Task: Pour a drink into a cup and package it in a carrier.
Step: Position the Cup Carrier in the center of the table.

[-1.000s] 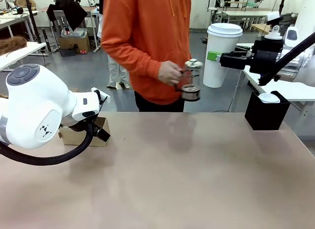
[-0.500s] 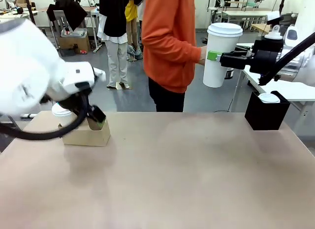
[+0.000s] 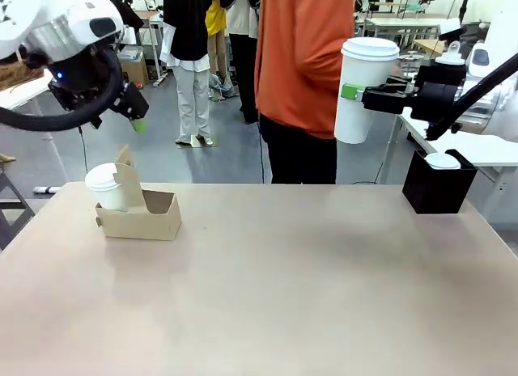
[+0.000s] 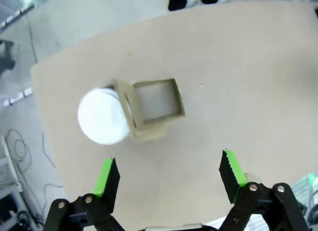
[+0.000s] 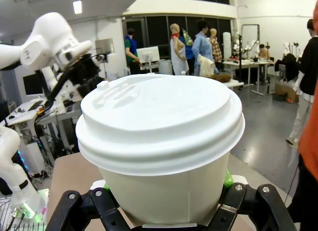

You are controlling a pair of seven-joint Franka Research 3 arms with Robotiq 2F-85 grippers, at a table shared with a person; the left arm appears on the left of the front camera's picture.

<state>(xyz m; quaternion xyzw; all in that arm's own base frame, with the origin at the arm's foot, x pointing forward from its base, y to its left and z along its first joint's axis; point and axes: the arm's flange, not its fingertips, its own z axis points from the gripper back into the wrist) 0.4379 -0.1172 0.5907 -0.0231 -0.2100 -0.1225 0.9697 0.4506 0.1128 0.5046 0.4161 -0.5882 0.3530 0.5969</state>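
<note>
White paper is what your right pincer [image 3: 356,92] pinches: the tall lidded cup [image 3: 366,121] stands upright between its fingers, up in the air and well apart from the table [image 3: 283,295]. The lid is on, so you cannot see the drink. I judge that it is already inside and the pouring is finished.

Now the change. One second ago your left pincer [image 3: 133,117] was low at the cardboard carrier [image 3: 154,225]. Now it has risen high above it, fingers spread, with nothing between them. In the left wrist view the carrier [image 4: 178,99] lies below the pincer, a little beyond its fingertips. One pocket holds a shorter white lidded cup [image 4: 102,116]; the other pocket is empty.

The person [image 3: 303,69] in orange has walked from the middle to just behind the held cup.

I think the free pocket waits for the tall cup, which is far from it. Below your right pincer stands a black box [image 3: 437,196] with a white lid [image 3: 442,160] in its top.
</note>
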